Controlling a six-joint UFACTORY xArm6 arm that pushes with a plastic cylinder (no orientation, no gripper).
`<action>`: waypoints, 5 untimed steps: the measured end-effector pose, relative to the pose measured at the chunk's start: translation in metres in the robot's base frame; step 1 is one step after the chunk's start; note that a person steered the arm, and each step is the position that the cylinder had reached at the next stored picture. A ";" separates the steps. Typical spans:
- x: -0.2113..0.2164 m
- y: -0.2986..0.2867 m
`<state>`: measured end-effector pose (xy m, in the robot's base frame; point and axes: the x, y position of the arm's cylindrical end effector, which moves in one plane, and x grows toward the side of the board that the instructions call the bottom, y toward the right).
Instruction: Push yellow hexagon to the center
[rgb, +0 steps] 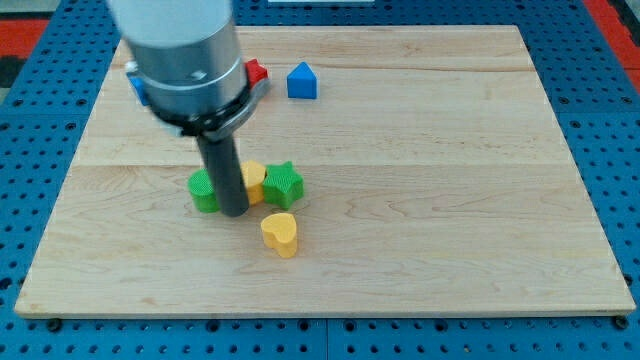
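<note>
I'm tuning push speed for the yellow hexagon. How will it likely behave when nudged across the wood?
The yellow hexagon looks squat and flat-bottomed, so it should slide, not roll or tip. The wooden board looks smooth, so it probably glides easily. Wedged between my tip and the green star, it may drag that neighbour along.

The arm's end is a wide cylinder (180, 40) with a smooth light-grey shell. Below it sits a black collar (205, 112) with a lighter metal ring and a small tab sticking out on each side. From the collar a straight, dark grey, matte rod (225, 170) runs down to my tip (236, 212), blunt and flat-ended.
</note>
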<state>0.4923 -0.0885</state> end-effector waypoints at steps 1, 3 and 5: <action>-0.041 0.018; -0.065 -0.016; -0.099 0.039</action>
